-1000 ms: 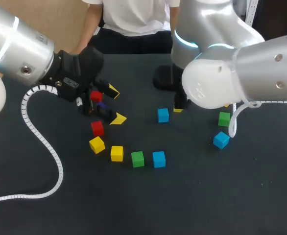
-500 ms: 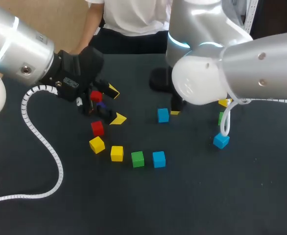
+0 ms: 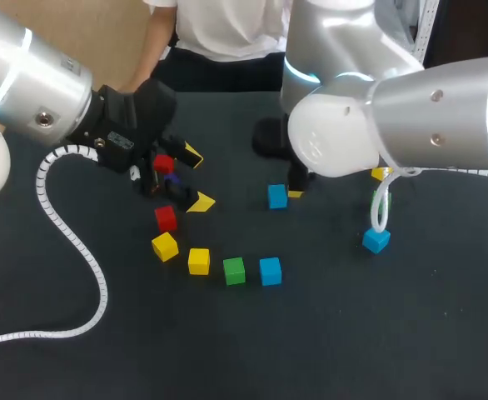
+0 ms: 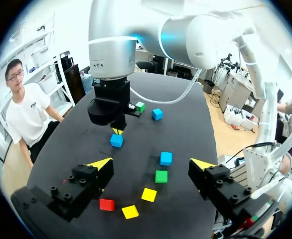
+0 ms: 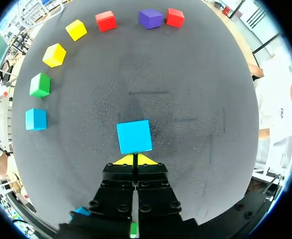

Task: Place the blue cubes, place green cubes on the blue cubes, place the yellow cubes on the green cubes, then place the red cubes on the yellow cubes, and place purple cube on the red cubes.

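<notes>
Tips of the right gripper [image 5: 135, 159] sit pressed together just beside a small blue cube [image 5: 134, 136] on the dark table [image 5: 186, 79], while the left gripper [image 4: 151, 164] hangs spread wide, apart from that cube.

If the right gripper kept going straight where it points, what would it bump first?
Most likely the table top, just below the shut tips of the right gripper; nothing shows between them.
</notes>
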Action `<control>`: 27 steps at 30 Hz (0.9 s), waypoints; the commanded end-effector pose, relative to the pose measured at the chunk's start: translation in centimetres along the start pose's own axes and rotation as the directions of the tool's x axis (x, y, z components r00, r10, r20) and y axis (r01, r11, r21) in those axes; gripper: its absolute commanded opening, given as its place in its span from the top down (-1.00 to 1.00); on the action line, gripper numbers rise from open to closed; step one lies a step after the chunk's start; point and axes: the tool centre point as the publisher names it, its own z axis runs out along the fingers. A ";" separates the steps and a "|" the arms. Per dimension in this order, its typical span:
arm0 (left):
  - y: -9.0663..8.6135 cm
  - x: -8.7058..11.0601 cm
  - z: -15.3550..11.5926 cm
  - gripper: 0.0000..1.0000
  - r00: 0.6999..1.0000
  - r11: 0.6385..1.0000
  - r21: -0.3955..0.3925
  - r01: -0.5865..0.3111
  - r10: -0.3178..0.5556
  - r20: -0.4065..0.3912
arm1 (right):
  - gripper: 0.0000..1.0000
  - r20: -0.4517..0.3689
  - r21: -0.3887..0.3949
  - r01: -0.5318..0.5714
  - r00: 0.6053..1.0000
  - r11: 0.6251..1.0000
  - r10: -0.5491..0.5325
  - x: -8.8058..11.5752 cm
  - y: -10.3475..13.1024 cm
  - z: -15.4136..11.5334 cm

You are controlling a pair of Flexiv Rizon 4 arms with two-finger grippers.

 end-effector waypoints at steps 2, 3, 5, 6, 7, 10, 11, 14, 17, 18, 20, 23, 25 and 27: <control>0.1 -0.1 0.0 -1.00 1.000 1.000 0.002 0.001 -0.001 -0.006 | 1.00 0.001 -0.004 -0.001 1.000 1.000 0.001 0.0 -0.1 0.1; 0.1 -0.1 0.0 -1.00 1.000 1.000 0.002 0.001 -0.001 -0.006 | 1.00 0.000 -0.004 -0.003 1.000 1.000 0.003 0.0 0.0 0.0; 0.1 -0.1 0.0 -1.00 1.000 1.000 0.002 0.001 -0.001 -0.006 | 1.00 -0.004 -0.001 -0.008 1.000 1.000 0.008 0.2 0.1 -0.1; 0.1 -0.1 0.0 -1.00 1.000 1.000 0.002 0.001 -0.001 -0.006 | 1.00 -0.002 0.000 -0.009 1.000 1.000 0.009 0.2 0.1 -0.2; 0.1 -0.1 0.0 -1.00 1.000 1.000 0.002 0.001 -0.001 -0.006 | 1.00 -0.002 0.001 -0.009 1.000 1.000 0.009 0.2 0.2 -0.3; 0.1 -0.1 0.0 -1.00 1.000 1.000 0.002 0.001 -0.001 -0.006 | 1.00 -0.002 0.001 -0.005 1.000 1.000 0.005 0.2 0.5 -0.3; 0.1 -0.1 0.0 -1.00 1.000 1.000 0.002 0.001 -0.001 -0.006 | 1.00 -0.003 0.000 -0.005 1.000 1.000 0.005 0.2 0.5 -0.2; 0.1 -0.1 0.0 -1.00 1.000 1.000 0.002 0.001 -0.001 -0.006 | 1.00 -0.003 -0.003 -0.006 1.000 1.000 0.006 0.1 0.6 -0.1; 0.1 -0.1 0.0 -1.00 1.000 1.000 0.002 0.001 -0.001 -0.006 | 1.00 0.000 -0.004 -0.006 1.000 1.000 0.006 0.0 0.8 -0.1; 0.1 -0.1 0.0 -1.00 1.000 1.000 0.002 0.001 -0.001 -0.006 | 1.00 0.001 -0.004 -0.005 1.000 1.000 0.005 -0.1 0.9 -0.1; 0.1 -0.1 0.0 -1.00 1.000 1.000 0.002 0.001 -0.001 -0.006 | 1.00 0.003 -0.004 -0.003 1.000 1.000 0.003 -0.1 0.9 0.0; 0.1 -0.1 0.0 -1.00 1.000 1.000 0.002 0.001 -0.001 -0.006 | 1.00 0.008 -0.007 -0.004 1.000 1.000 0.004 -0.2 0.9 0.0; 0.1 -0.1 0.0 -1.00 1.000 1.000 0.002 0.001 -0.001 -0.006 | 1.00 0.010 -0.007 -0.002 1.000 1.000 0.002 -0.2 0.9 0.0; 0.1 -0.1 0.0 -1.00 1.000 1.000 0.002 0.001 -0.001 -0.006 | 1.00 0.010 -0.007 -0.003 1.000 1.000 0.003 -0.2 1.0 0.0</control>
